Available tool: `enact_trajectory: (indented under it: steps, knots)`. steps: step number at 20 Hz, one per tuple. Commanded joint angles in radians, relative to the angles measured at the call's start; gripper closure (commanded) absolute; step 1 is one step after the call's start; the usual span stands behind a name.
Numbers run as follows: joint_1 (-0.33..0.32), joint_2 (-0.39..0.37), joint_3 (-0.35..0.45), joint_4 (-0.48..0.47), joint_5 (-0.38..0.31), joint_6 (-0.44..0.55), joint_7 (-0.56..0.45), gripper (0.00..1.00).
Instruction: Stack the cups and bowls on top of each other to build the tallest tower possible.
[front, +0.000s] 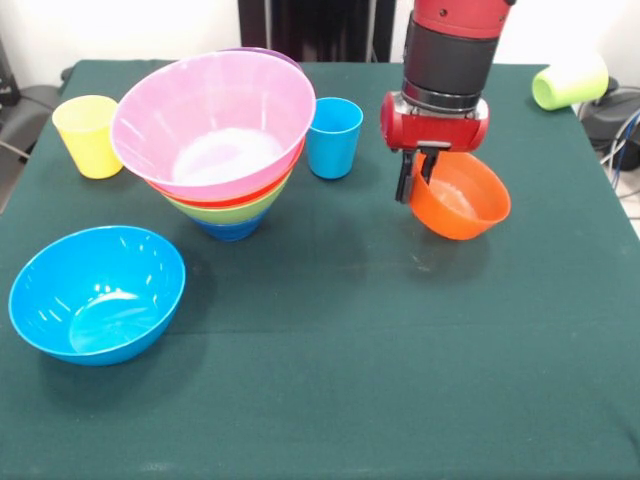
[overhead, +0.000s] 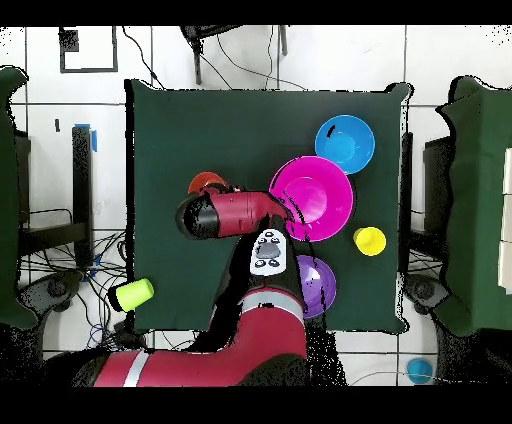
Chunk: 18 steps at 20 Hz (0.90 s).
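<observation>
The small orange bowl (front: 462, 196) is being gripped by its rim in the claw (front: 424, 172) — tilted; the tower (front: 222, 140) is being left apart on the tabletop (front: 350, 350).

The table (front: 330, 380) is covered with a dark green cloth. On it a stack of nested bowls (front: 225, 150) is seen, with a pink bowl (front: 215, 120) uppermost and a dark blue one (front: 230, 230) at the bottom. A light blue bowl (front: 97, 293) is set apart in front of the stack. A yellow cup (front: 88, 135) and a blue cup (front: 333, 137) are placed upright on either side of the stack. A green cup (front: 569, 82) is laid on its side near a far corner. Whether the orange bowl (front: 462, 197) rests on the cloth cannot be told. In the overhead view a purple bowl (overhead: 318, 283) is shown beside the stack.
</observation>
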Motion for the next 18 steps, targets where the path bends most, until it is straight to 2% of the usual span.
enact_trajectory:
  steps: [1,5,10,18]
  knots:
    - [-0.011,-0.019,0.097,0.051,0.026,0.099,0.098,1.0]
    - [-0.022,-0.051,0.102,0.076,0.025,0.122,0.085,1.0]
    - [-0.034,-0.091,0.109,0.066,0.031,0.206,0.054,1.0]
    - [-0.087,-0.141,0.146,0.107,0.022,0.229,0.027,1.0]
